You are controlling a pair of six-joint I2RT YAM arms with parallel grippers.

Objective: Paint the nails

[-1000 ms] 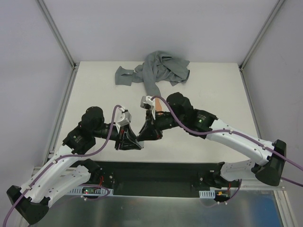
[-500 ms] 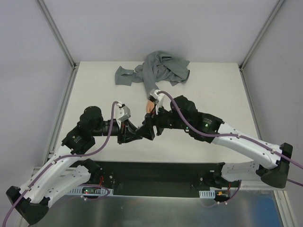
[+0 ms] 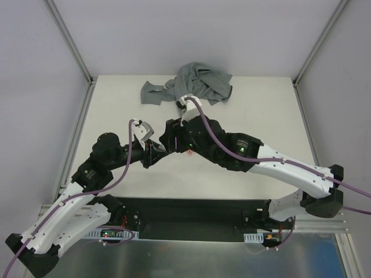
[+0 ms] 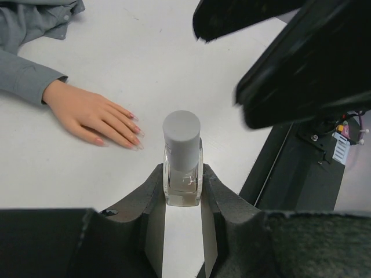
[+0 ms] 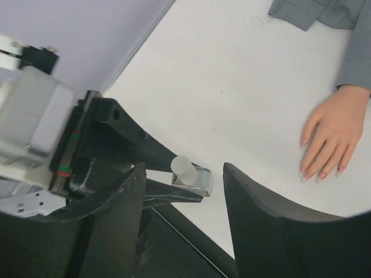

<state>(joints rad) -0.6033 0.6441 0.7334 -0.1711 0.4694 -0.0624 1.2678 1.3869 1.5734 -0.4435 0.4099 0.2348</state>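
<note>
Nails near bottle gripped by left fingers; right fingers spread near cap; grey sleeve behind.

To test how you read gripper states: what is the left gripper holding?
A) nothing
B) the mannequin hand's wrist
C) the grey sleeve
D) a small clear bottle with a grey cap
D: in the left wrist view the left gripper is closed on both sides of the bottle, and the mannequin hand lies apart from it.

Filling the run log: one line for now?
left gripper: shut on bottle | right gripper: open, aimed at bottle | mannequin hand: flat on table
</note>
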